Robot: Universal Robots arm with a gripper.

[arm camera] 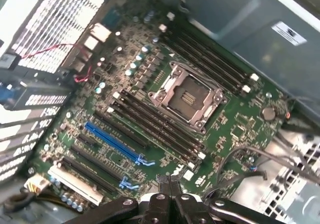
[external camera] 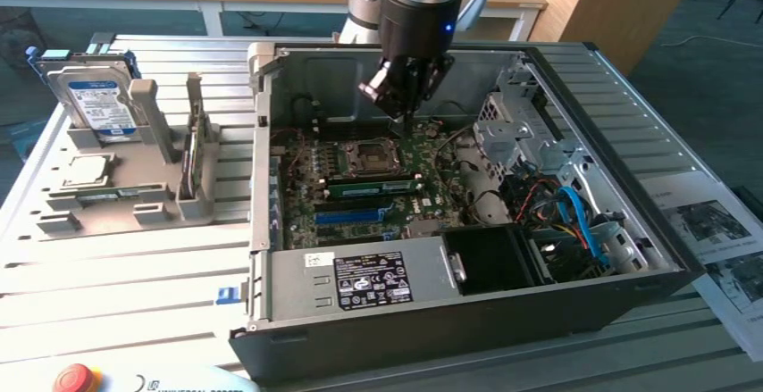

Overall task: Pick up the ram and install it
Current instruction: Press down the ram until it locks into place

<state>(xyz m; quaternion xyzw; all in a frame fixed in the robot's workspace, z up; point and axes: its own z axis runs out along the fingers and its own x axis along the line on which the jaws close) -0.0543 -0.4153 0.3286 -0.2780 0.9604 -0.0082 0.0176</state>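
Exterior view: the black-and-silver robot arm descends from the top centre of the frame, and its jaws (external camera: 402, 97) hang inside the open black desktop computer case (external camera: 477, 312), above the rear part of the green motherboard (external camera: 357, 191). The fingers appear drawn together with nothing between them. The long green ram stick (external camera: 374, 187) lies seated in a slot just below the square metal processor socket (external camera: 361, 155), at the middle of the frame, well below the jaws and apart from them. At the left of the frame a grey plastic parts holder (external camera: 120, 200) stands on the slatted metal bench (external camera: 120, 276); it carries a boxy silver hard drive with a blue label (external camera: 98, 102), set upright, and a small square silver processor chip (external camera: 86, 170), lying flat. A red round button (external camera: 75, 379) sits at the lower left corner.

Wrist view: the jaws (arm camera: 169, 180) enter from the bottom centre, their dark fingertips (arm camera: 163, 180) pressed together and empty. Beyond them spreads the motherboard (arm camera: 240, 129), with the open processor socket (arm camera: 186, 96) at centre, rows of long black memory slots (arm camera: 155, 126) on either side of it, and blue expansion slots (arm camera: 112, 143) toward the lower left.
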